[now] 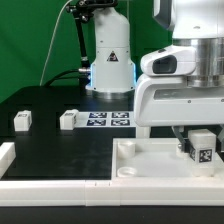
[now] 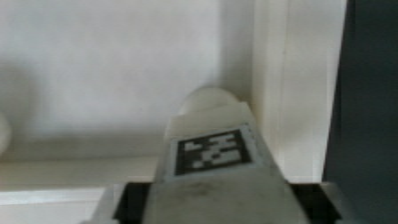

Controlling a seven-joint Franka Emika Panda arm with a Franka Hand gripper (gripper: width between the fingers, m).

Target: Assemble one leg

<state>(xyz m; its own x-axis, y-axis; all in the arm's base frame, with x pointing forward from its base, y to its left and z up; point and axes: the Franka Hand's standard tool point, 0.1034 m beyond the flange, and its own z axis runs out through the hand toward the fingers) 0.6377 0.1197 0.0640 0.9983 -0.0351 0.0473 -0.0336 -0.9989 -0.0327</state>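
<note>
leg (image 1: 201, 146) held in the gripper (image 1: 200, 140) over the white tray-like part (image 1: 150, 160).

the fingers are closed onto the small tagged block, which sits low inside the tray near its corner on the exterior view's right; in the wrist view the leg (image 2: 217, 150) shows its tag, beside the tray's wall (image 2: 285, 90). two more white blocks (image 1: 22, 121) (image 1: 69, 119) lie on the black table (image 1: 50, 145), well apart from the tray, with the marker board (image 1: 108, 119) just beside the nearer one.
</note>
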